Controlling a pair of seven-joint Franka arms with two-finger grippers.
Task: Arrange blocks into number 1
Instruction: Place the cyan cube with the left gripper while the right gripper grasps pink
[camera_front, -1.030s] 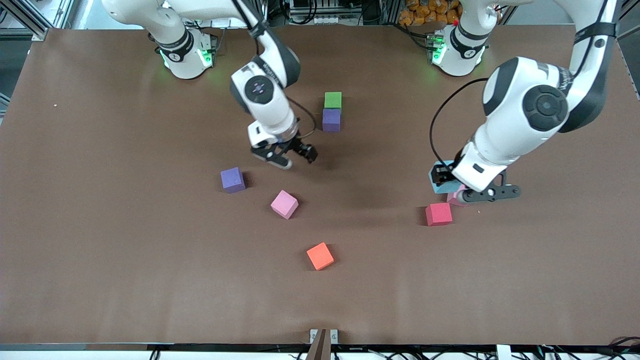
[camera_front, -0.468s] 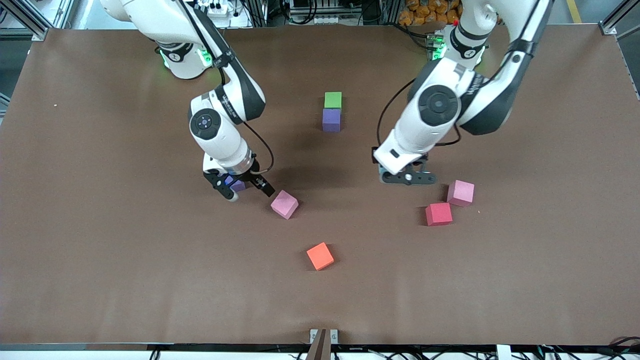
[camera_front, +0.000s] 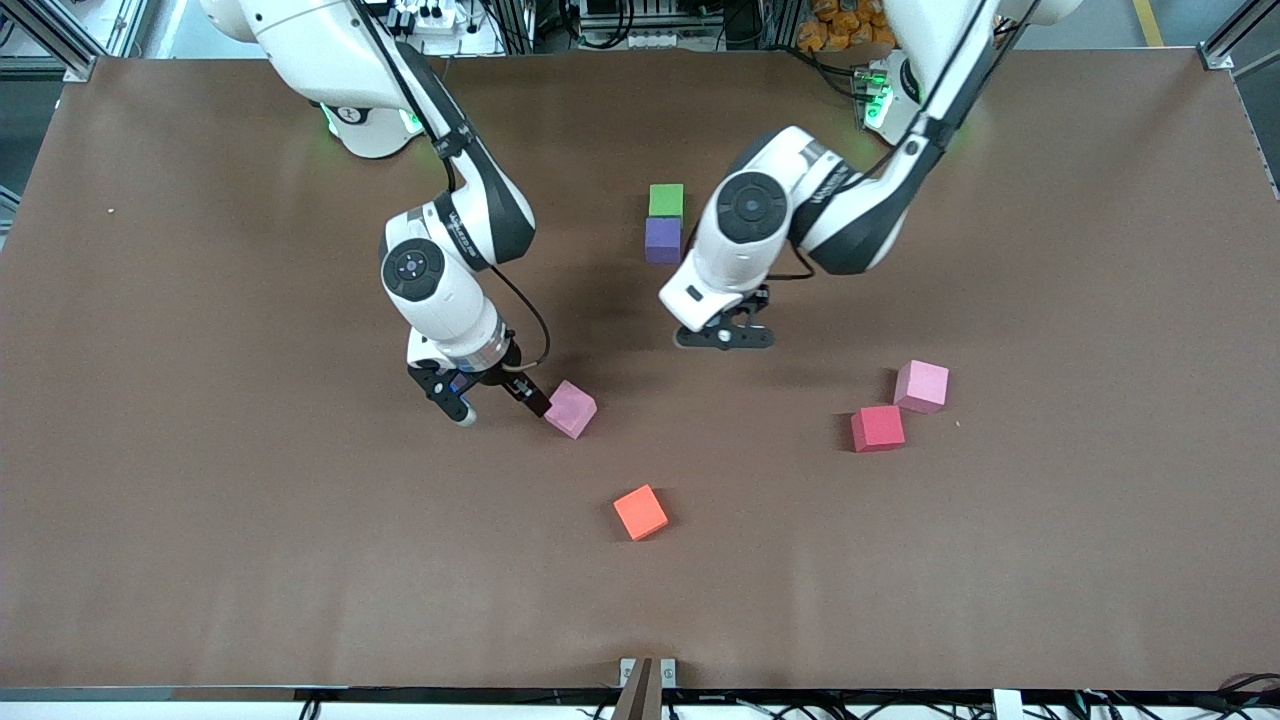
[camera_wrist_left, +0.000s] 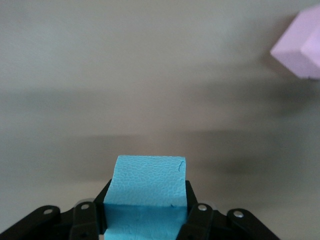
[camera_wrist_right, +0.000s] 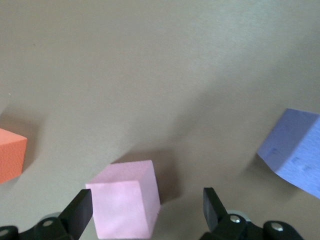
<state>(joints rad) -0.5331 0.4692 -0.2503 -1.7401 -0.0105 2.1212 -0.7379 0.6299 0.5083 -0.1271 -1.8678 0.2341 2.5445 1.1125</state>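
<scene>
My left gripper (camera_front: 722, 335) hangs over bare table just nearer the camera than the purple block (camera_front: 662, 240), which touches the green block (camera_front: 666, 200). It is shut on the light blue block (camera_wrist_left: 147, 192), which the hand hides in the front view. My right gripper (camera_front: 492, 398) is open and low beside a pink block (camera_front: 570, 408). In the right wrist view this pink block (camera_wrist_right: 125, 205) shows between the fingertips (camera_wrist_right: 82, 202). A second purple block (camera_wrist_right: 295, 150) lies to one side, mostly hidden under that hand in the front view.
An orange block (camera_front: 640, 512) lies nearer the camera in the middle. A red block (camera_front: 877, 428) and another pink block (camera_front: 921, 386) sit together toward the left arm's end. The brown table (camera_front: 200, 500) spreads wide around them.
The left arm carried the light blue block away from the red and pink pair toward the green and purple pair. The right arm swung over to the lone purple and pink blocks.
</scene>
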